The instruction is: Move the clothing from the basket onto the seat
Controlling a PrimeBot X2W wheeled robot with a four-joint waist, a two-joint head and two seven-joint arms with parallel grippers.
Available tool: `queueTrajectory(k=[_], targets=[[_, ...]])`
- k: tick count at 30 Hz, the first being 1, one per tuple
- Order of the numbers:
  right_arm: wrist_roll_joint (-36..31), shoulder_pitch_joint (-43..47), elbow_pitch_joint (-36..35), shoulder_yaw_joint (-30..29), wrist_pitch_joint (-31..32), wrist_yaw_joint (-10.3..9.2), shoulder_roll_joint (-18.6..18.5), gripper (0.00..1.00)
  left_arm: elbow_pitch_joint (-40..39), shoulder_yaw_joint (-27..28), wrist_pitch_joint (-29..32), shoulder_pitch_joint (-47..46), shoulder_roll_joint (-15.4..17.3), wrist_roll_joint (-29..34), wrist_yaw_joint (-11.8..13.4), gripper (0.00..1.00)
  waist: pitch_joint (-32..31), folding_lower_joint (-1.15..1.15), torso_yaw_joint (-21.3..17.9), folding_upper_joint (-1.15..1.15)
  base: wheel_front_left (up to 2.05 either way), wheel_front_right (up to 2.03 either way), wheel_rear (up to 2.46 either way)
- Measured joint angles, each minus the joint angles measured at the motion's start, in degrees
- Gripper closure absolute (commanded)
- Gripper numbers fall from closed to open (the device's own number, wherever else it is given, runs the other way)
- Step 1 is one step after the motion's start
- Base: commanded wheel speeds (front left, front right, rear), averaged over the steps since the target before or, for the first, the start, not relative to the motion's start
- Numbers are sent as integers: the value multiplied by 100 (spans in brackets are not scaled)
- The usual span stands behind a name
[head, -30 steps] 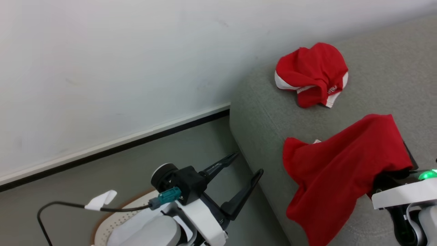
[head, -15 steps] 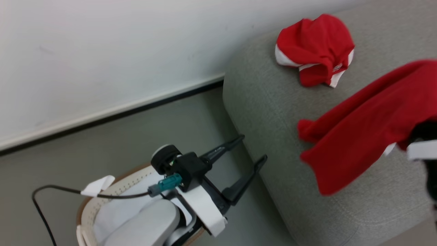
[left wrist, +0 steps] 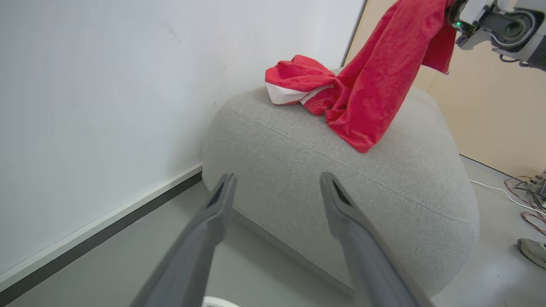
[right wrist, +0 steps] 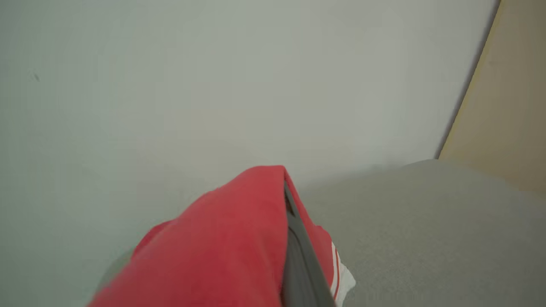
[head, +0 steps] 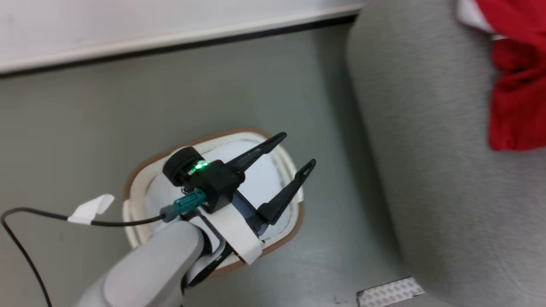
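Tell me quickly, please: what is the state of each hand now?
Left hand: open, holding nothing.
Right hand: closed, holding a red garment.

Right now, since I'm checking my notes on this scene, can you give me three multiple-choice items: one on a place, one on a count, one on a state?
1. The left tool is above: A the basket; B a chair; C a table.
2. Red garments in the left wrist view: A one; B two; C four.
3. The right tool is: A open, empty; B shut on a red garment; C shut, empty.

1A: its open fingers hang over the basket's pale bottom.
2B: a crumpled garment lies on the seat, and a hanging garment trails onto it.
3B: the hanging garment drapes from it.
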Motion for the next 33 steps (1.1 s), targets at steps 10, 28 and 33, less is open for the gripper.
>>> queueTrajectory(k=[10, 28, 33], targets=[[-815, 48, 1836, 209, 2404, 0, -380, 50, 221, 76, -175, -53, 47, -53, -23, 0, 446, 0, 672, 0, 0, 0, 0], [328, 1155, 191, 2070, 4148, 0, -866, 0, 677, 304, -422, 917, -122, -470, 382, 0, -1318, -3, 300, 0, 0, 0, 0], [643, 1445, -975, 2136, 3749, 0, -912, 0, 667, 719, -437, 1330, -100, -705, 700, 0, -1984, -3, 273, 0, 0, 0, 0]])
